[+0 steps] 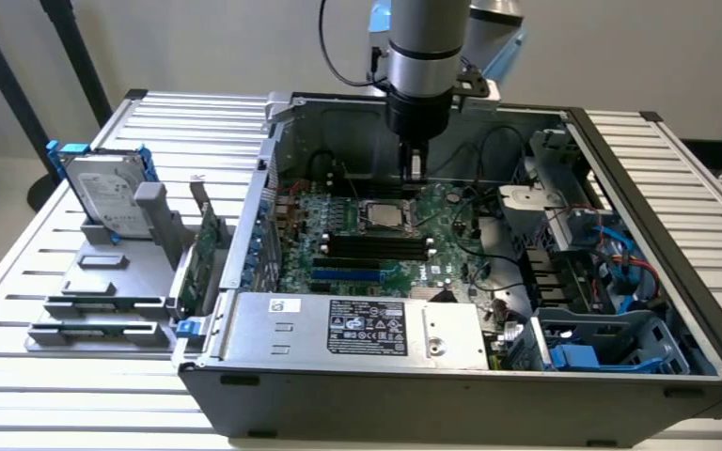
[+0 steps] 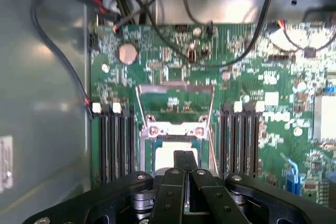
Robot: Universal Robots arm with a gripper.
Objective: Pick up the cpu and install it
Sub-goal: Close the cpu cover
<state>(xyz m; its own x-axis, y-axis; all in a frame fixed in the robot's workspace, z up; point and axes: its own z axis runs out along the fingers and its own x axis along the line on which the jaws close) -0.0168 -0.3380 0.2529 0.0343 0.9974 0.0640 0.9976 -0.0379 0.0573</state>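
The cpu [image 1: 384,214], a small square chip with a silver top, lies flat in the socket on the green motherboard [image 1: 336,202] inside the open computer case. My gripper [image 1: 414,174] hangs straight down just above and behind it, fingers shut together with nothing between them. In the wrist view the shut fingertips [image 2: 184,155] hover over the pale cpu [image 2: 167,160], covering part of it. The socket's metal retention frame [image 2: 176,129] stands open beyond the chip.
Black memory slots [image 1: 380,246] run beside the socket. A silver power supply [image 1: 349,329] fills the case's near corner, and black cables [image 1: 493,141] loop at the back. A hard drive with blue rails [image 1: 104,193] stands in a grey holder outside, on the exterior view's left.
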